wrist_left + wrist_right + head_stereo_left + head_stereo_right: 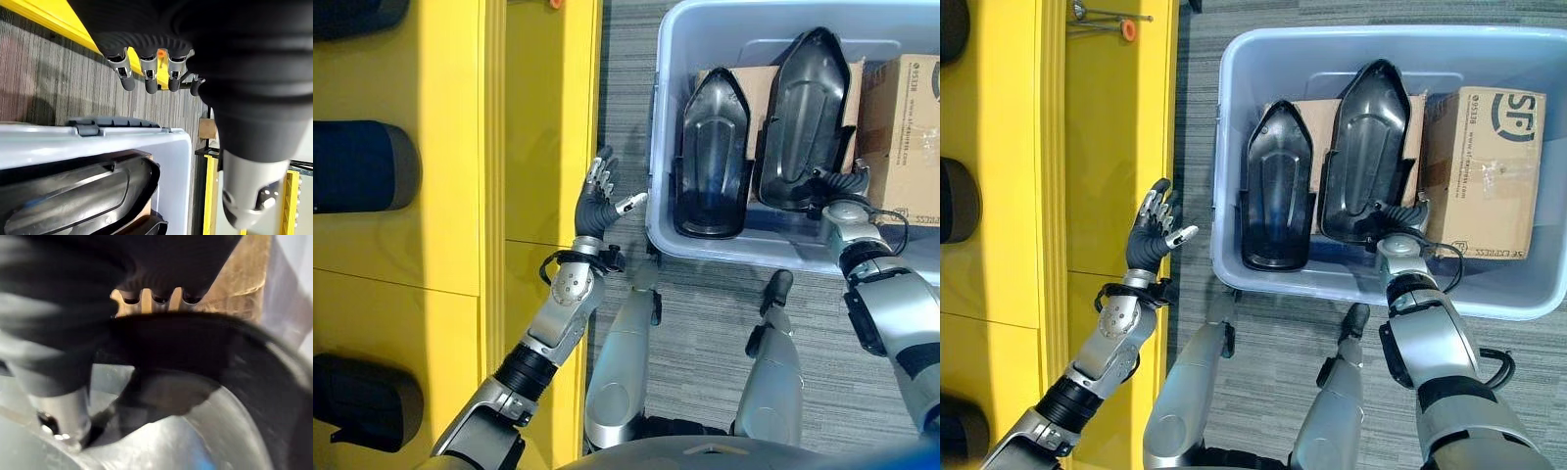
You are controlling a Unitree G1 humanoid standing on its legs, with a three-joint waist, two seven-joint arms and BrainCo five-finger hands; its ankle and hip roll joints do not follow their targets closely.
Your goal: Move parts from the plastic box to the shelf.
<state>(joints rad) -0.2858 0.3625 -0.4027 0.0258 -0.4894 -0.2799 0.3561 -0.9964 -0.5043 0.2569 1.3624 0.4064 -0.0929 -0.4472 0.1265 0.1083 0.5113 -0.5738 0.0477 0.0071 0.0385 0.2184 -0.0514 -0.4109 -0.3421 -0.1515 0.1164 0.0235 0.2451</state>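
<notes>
A grey plastic box stands on the floor with two black moulded parts leaning upright inside, a smaller one and a larger one. My right hand reaches into the box at the lower rim of the larger part. Its fingers hook over that rim with the thumb on the near side, but it is still closing on the part. My left hand hovers open and holds nothing, in the gap between the yellow shelf and the box.
A brown cardboard carton fills the box's right end, behind the parts. Dark parts lie on the shelf, another lower down. A small tool with an orange tip rests on the shelf's far end. Grey carpet lies between shelf and box.
</notes>
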